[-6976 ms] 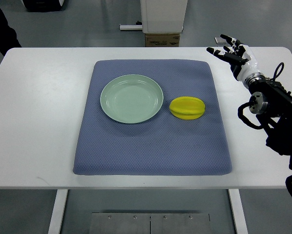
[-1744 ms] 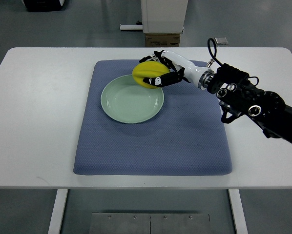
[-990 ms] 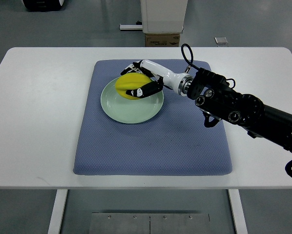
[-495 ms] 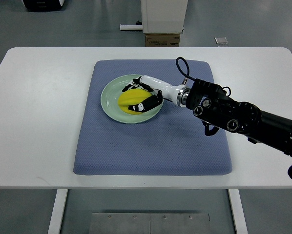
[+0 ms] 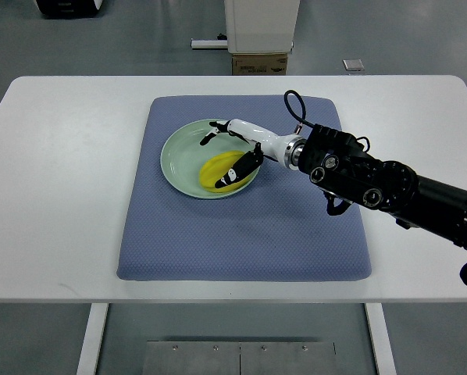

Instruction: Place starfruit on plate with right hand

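The yellow starfruit [image 5: 216, 172] lies inside the pale green plate [image 5: 171, 153], towards its near right rim. My right hand [image 5: 227, 153] hovers over the plate with its fingers spread. The black fingertips [image 5: 207, 139] point away over the plate's middle, while the thumb [image 5: 235, 173] still rests along the fruit's right side. The right arm [image 5: 366, 181] reaches in from the right edge across the blue mat [image 5: 241, 234]. The left arm does not show.
The mat lies on a white table [image 5: 62, 195]. A cardboard box [image 5: 258, 62] under a white post stands beyond the table's far edge, with a small grey item [image 5: 352, 65] to its right.
The hand carried the starfruit from the mat over the plate and lowered it in. Since half a second ago the fingers have spread off the fruit, which has settled towards the near right rim.
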You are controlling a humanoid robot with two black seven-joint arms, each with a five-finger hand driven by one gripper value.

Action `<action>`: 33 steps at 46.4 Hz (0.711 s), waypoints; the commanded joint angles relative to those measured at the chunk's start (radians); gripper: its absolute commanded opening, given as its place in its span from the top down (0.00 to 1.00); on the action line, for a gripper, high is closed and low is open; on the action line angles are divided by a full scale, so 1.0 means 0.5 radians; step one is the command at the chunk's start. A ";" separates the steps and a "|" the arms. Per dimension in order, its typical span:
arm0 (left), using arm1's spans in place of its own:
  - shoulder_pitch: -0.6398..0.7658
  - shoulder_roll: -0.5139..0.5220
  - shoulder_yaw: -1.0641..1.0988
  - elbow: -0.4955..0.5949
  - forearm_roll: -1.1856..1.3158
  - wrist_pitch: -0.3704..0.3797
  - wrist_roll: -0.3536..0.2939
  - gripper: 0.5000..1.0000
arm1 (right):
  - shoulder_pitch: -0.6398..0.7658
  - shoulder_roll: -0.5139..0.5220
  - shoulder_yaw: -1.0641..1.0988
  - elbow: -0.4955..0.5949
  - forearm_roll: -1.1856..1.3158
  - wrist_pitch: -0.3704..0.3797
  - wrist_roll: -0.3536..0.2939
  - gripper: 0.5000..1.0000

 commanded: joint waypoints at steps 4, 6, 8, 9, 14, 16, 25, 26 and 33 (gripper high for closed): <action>0.000 0.000 -0.002 0.000 0.000 0.001 0.000 0.00 | 0.007 0.000 0.043 -0.008 0.047 0.000 0.006 0.00; 0.000 0.000 0.001 0.000 0.000 0.001 0.000 0.00 | 0.007 0.000 0.080 -0.008 0.047 0.000 0.000 0.00; 0.000 0.000 -0.002 0.000 0.000 0.001 0.000 0.00 | 0.007 0.000 0.119 -0.008 0.050 0.003 0.000 0.00; 0.000 0.000 0.001 0.000 0.000 0.001 0.000 0.00 | 0.007 0.000 0.135 -0.008 0.050 0.006 0.000 0.00; 0.000 0.000 0.001 0.000 0.000 0.001 0.000 0.00 | 0.007 0.000 0.181 -0.008 0.053 0.012 0.000 0.00; 0.000 0.000 0.001 0.000 0.000 0.001 0.000 0.00 | 0.007 0.000 0.205 -0.008 0.053 0.012 0.000 0.00; 0.000 0.000 0.001 0.000 0.000 0.001 0.000 0.00 | 0.001 -0.006 0.322 -0.008 0.141 0.025 0.000 0.00; 0.000 0.000 0.001 0.000 0.000 0.001 0.000 0.00 | 0.001 -0.024 0.328 -0.011 0.166 0.025 0.000 0.00; 0.000 0.000 0.001 0.000 0.000 0.001 0.000 0.00 | -0.027 -0.107 0.414 -0.081 0.402 0.012 -0.024 0.00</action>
